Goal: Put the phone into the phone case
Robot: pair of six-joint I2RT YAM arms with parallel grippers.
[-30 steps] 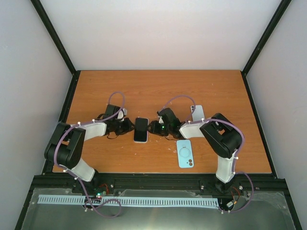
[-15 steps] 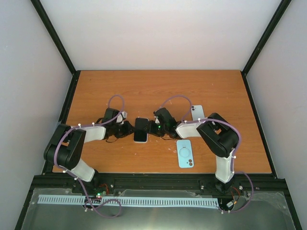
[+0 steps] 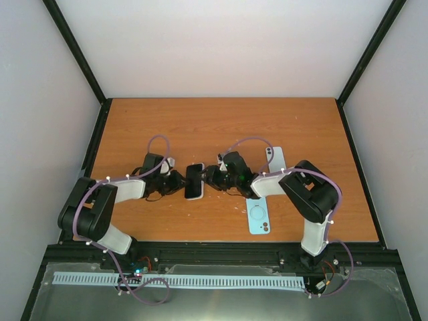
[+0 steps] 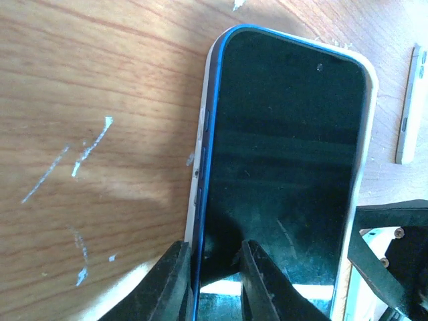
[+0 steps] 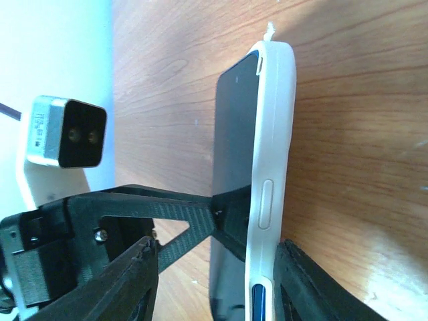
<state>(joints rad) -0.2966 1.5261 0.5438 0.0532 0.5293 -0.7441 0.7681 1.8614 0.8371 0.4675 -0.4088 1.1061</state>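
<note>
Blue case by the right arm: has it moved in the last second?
No. The blue case lies just as close to the near edge of the table as it did before, and at the same angle.

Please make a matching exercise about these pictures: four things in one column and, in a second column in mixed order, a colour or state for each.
Things:
1. phone
2. loose case
3. table
4. left gripper

Colours or states:
A. orange-brown wood
B. jaws slightly open at the phone's edge
C. light blue, lying flat, untouched
D. dark screen, white rim

Pairs: 1-D, 2-C, 3-A, 4-B
</note>
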